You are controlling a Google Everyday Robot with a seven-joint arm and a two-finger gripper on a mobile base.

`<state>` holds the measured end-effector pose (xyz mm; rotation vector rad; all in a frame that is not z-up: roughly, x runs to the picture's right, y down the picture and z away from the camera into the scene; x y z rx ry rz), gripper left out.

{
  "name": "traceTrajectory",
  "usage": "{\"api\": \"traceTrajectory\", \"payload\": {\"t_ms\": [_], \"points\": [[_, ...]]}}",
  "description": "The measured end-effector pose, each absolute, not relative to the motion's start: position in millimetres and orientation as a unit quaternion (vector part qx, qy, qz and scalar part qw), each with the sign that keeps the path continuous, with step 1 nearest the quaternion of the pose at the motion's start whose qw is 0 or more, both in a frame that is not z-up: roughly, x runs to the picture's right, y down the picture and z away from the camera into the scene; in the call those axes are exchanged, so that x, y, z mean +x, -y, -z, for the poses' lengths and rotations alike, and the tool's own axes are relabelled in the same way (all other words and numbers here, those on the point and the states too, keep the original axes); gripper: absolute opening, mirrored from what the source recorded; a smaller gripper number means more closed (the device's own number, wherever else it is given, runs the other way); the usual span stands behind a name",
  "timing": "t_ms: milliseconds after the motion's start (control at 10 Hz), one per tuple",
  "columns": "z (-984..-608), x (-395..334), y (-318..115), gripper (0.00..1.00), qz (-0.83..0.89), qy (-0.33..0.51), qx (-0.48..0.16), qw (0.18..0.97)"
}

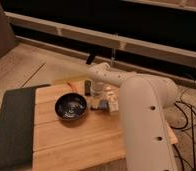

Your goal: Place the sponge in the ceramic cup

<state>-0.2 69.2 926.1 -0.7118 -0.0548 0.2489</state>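
My gripper points straight down at the wooden table, just right of the dark bowl. Its fingers are shut at table level on the sponge, a small white pad of which only a sliver shows at the tips. A small pale whitish object stands close to the gripper's right, partly against my white arm. It looks like a small bottle. The sponge sits low between bowl and bottle.
A wide dark glossy bowl sits left of the gripper. A small black block stands behind it. A dark mat covers the table's left side. My bulky white arm fills the right side. Cables lie on the floor at right.
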Motion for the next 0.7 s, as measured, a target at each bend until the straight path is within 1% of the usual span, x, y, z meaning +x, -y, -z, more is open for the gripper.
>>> {"api": "traceTrajectory", "payload": {"t_ms": [300,400,700], "points": [[-903,15,-24,0.00,-0.213,0.043,-0.299,0.929],[-892,21,1,0.00,-0.237,0.050,-0.273,0.931],[-889,20,5,0.00,-0.240,0.052,-0.269,0.931]]}}
